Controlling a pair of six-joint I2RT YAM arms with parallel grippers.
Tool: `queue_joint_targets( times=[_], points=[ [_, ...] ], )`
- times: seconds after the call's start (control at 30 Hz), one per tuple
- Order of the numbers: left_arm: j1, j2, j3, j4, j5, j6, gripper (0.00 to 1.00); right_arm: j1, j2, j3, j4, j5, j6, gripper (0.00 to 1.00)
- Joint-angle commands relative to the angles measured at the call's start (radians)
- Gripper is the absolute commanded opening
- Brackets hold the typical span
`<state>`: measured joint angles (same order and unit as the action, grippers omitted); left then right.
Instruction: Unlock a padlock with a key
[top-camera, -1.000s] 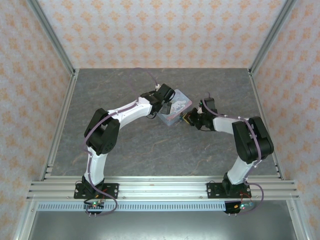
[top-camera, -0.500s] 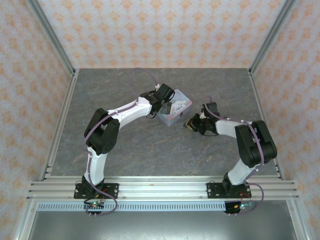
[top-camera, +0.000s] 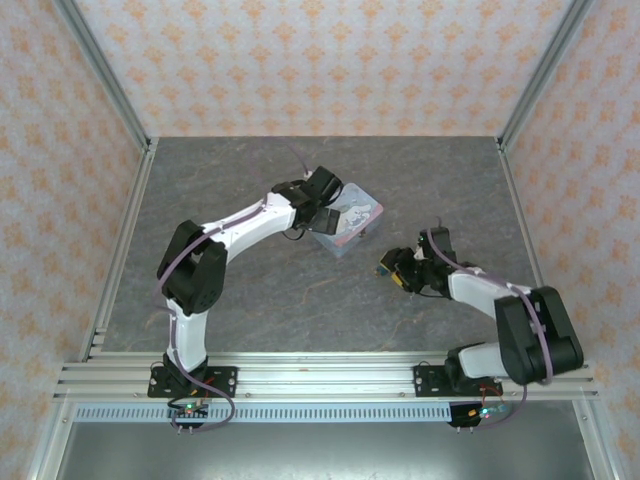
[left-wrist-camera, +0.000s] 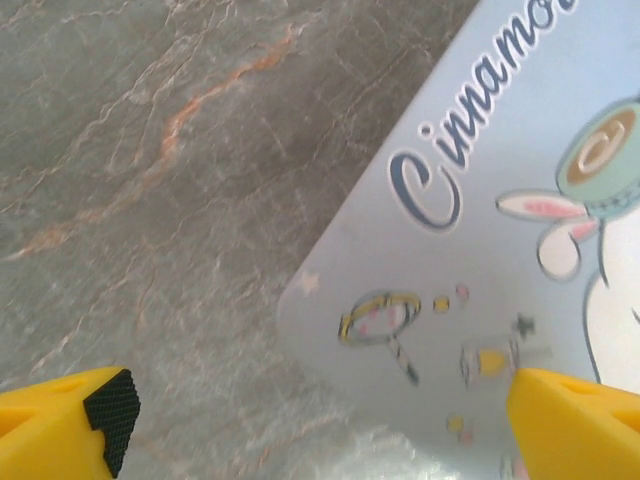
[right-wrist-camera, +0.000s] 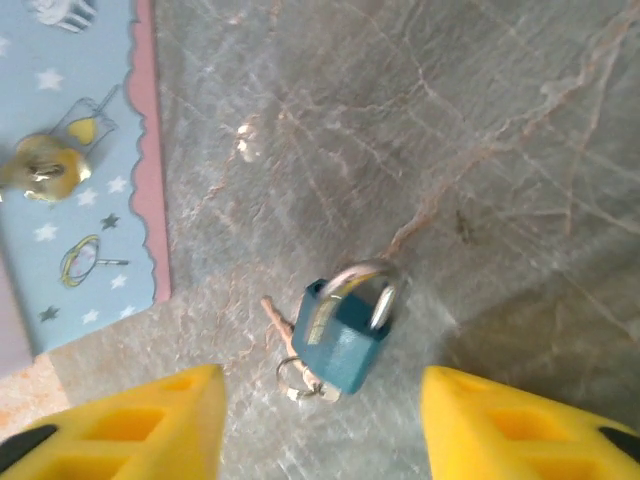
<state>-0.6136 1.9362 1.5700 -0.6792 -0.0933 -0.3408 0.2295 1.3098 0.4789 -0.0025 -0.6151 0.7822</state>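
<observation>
The right gripper (right-wrist-camera: 320, 425) has pulled back from the tin box (right-wrist-camera: 70, 170), and its jaws have parted and hold nothing. The padlock (right-wrist-camera: 345, 335) now lies on the table (right-wrist-camera: 500, 150) between them, just ahead, with the key (right-wrist-camera: 271, 312) at its left side. It looks released, though I cannot tell if it is unlocked. The left gripper (left-wrist-camera: 320, 430) stands wide open and empty over the box corner.

A robot test cell, probably in a lab. Orange-patterned panels (top-camera: 320, 60) enclose a grey stone-look table (top-camera: 300, 300) from nine through twelve to three o'clock. Aluminium rails (top-camera: 320, 375) span the edge at six.
</observation>
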Motion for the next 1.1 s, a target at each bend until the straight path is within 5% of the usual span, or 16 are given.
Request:
queue_joint_targets(
  times=[0.0, 0.1, 0.33, 0.47, 0.67, 0.8, 1.07],
  points=[
    [0.0, -0.141, -0.014, -0.072, -0.003, -0.014, 0.98, -0.01, -0.118, 0.015, -0.12, 0.051, 0.001, 0.77],
    [0.013, -0.242, -0.045, -0.071, -0.03, -0.032, 1.0, -0.027, -0.235, 0.063, -0.207, 0.07, -0.006, 0.99],
    [0.128, -0.48, -0.147, -0.041, -0.125, -0.079, 1.0, -0.107, -0.301, 0.302, -0.415, 0.226, -0.124, 0.99],
    [0.235, -0.586, -0.255, 0.037, -0.194, -0.065, 1.0, -0.121, -0.275, 0.422, -0.469, 0.518, -0.248, 0.99],
    [0.277, -0.74, -0.573, 0.42, -0.461, 0.132, 1.0, -0.122, -0.225, 0.365, -0.219, 0.885, -0.552, 0.99],
    [0.369, -0.788, -0.781, 0.641, -0.454, 0.183, 1.0, -0.123, -0.16, 0.244, 0.019, 0.987, -0.675, 0.99],
    [0.536, -0.738, -1.051, 1.008, -0.363, 0.21, 1.0, -0.145, -0.016, 0.004, 0.472, 0.951, -0.72, 0.99]
  ],
)
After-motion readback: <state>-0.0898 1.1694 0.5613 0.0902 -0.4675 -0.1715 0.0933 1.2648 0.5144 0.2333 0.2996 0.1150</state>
